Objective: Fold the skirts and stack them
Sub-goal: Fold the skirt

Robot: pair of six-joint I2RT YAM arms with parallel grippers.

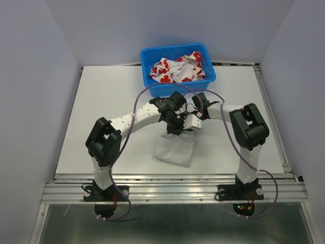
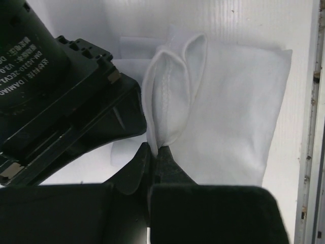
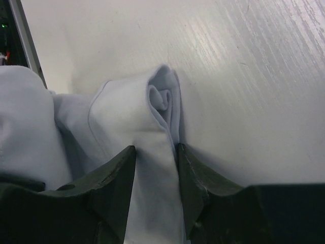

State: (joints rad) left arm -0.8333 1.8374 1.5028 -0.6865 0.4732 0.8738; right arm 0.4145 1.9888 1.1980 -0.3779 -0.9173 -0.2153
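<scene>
The plain white skirt [image 1: 175,151] lies partly folded on the white table, just in front of both grippers. My left gripper [image 1: 175,129] is shut on its hemmed edge, which shows in the left wrist view [image 2: 233,112] with the pinch at the fingertips [image 2: 155,148]. My right gripper [image 1: 192,124] holds a bunched fold of the same skirt [image 3: 122,117] between its fingers [image 3: 117,173]. Both lift the far edge a little off the table. The red-flowered skirt [image 1: 177,68] lies crumpled in the blue tub [image 1: 146,54].
The blue tub stands at the back centre of the table [image 1: 101,112]. The right arm's black wrist [image 2: 51,91] sits close beside the left gripper. Aluminium rails [image 1: 172,190] run along the near edge and another along the right edge [image 1: 269,117]. Grey walls enclose the sides.
</scene>
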